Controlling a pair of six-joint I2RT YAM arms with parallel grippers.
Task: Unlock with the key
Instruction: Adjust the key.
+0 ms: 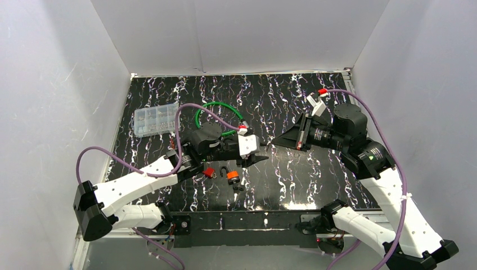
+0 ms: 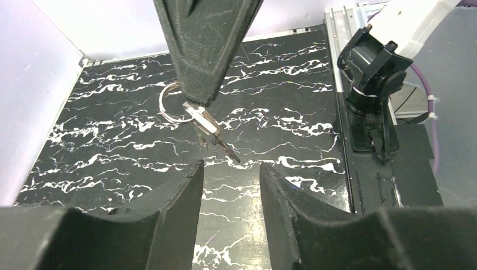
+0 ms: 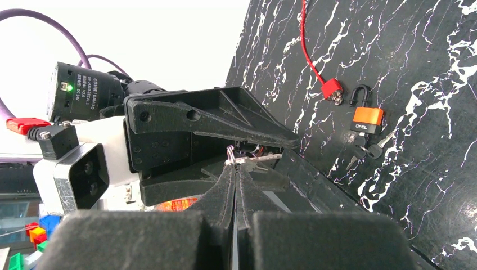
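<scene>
My right gripper (image 3: 235, 164) is shut on a small silver key (image 3: 256, 159) with a wire ring (image 2: 171, 104), held above the table. The right fingers (image 2: 202, 50) come down from the top of the left wrist view, and the key blade (image 2: 216, 135) points at the gap of my left gripper (image 2: 230, 169). That gripper is open with nothing between its fingers, its tips just short of the key's tip. The two grippers meet mid-table, left (image 1: 260, 160) and right (image 1: 274, 142). An orange padlock (image 3: 367, 120) (image 1: 233, 178) lies on the black marbled table, apart from both grippers.
Spare dark-headed keys (image 3: 368, 149) lie next to the padlock. A red connector on a red wire (image 3: 332, 89) lies near it. A green cable loop (image 1: 214, 115) and a clear compartment box (image 1: 154, 120) sit at the back left. White walls enclose the table (image 1: 315, 185).
</scene>
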